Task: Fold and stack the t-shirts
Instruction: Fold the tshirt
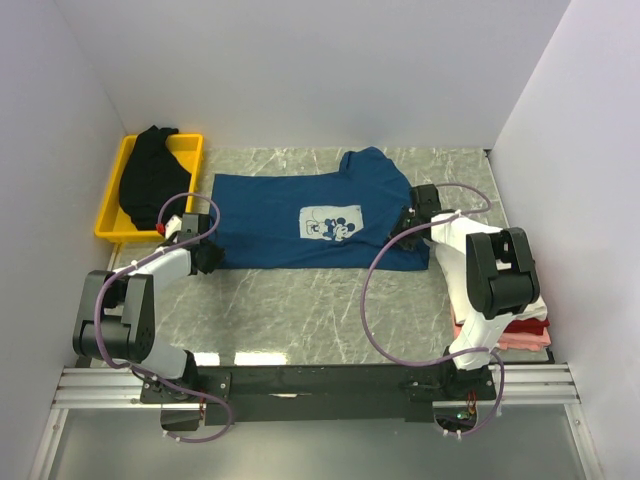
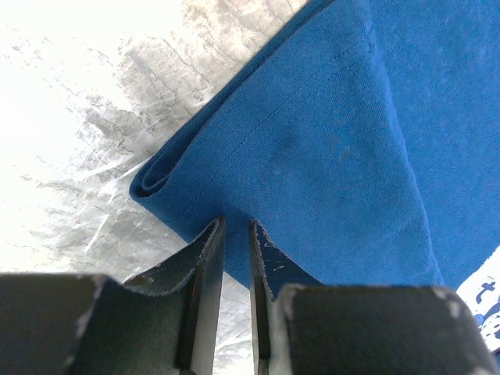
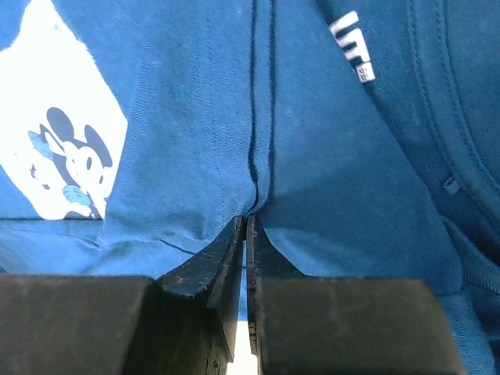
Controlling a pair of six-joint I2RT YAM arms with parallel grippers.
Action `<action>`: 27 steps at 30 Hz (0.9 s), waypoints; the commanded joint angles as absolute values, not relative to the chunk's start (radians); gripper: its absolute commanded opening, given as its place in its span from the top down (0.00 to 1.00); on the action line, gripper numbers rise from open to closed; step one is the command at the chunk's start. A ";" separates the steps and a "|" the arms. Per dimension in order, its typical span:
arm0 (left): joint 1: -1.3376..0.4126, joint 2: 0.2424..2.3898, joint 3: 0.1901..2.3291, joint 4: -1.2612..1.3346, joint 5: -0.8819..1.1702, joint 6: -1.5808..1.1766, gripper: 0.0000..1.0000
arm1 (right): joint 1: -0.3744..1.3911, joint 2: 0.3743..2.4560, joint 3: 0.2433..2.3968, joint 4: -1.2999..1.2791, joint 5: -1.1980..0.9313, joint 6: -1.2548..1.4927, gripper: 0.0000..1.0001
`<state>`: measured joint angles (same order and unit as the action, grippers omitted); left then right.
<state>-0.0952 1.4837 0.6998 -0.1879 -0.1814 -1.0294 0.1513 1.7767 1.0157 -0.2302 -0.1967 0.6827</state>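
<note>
As left hand [image 2: 235,225] and right hand [image 3: 244,220] work on the blue t-shirt [image 1: 290,205], bare table [image 1: 300,300] borders its near edge.

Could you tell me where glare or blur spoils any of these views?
Left wrist: the marble table is blown out white at upper left. Right wrist: evenly lit, the blue t-shirt sharp. Top: small glare patches on the table's near edge.

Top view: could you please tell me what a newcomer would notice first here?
A blue tee with a pale mouse print lies spread across the table, the left claw pinching its hem and the right claw at its right end. A black tee fills the yellow tray at far left.
</note>
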 commanded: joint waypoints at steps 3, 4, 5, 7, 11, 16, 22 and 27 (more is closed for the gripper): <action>-0.094 1.456 0.692 -0.184 -0.202 -1.008 0.76 | 0.166 1.778 1.069 -0.239 -0.164 0.670 0.89; -0.094 1.456 0.692 -0.184 -0.202 -1.008 0.76 | 0.166 1.773 1.068 -0.235 -0.164 0.669 0.89; -0.095 1.453 0.692 -0.184 -0.202 -1.008 0.76 | 0.164 1.770 1.071 -0.236 -0.164 0.669 0.90; -0.094 1.454 0.693 -0.184 -0.201 -1.009 0.76 | 0.167 1.776 1.087 -0.242 -0.169 0.666 0.93; -0.094 1.457 0.692 -0.186 -0.199 -1.009 0.77 | 0.176 1.801 1.141 -0.261 -0.173 0.660 0.97; -0.094 1.456 0.689 -0.184 -0.195 -1.011 0.78 | 0.207 1.859 1.270 -0.308 -0.166 0.650 0.98; -0.094 1.440 0.686 -0.187 -0.190 -1.009 0.77 | 0.264 1.969 1.437 -0.362 -0.156 0.640 0.99; -0.094 1.428 0.684 -0.192 -0.190 -1.008 0.77 | 0.288 2.040 1.525 -0.354 -0.169 0.650 0.99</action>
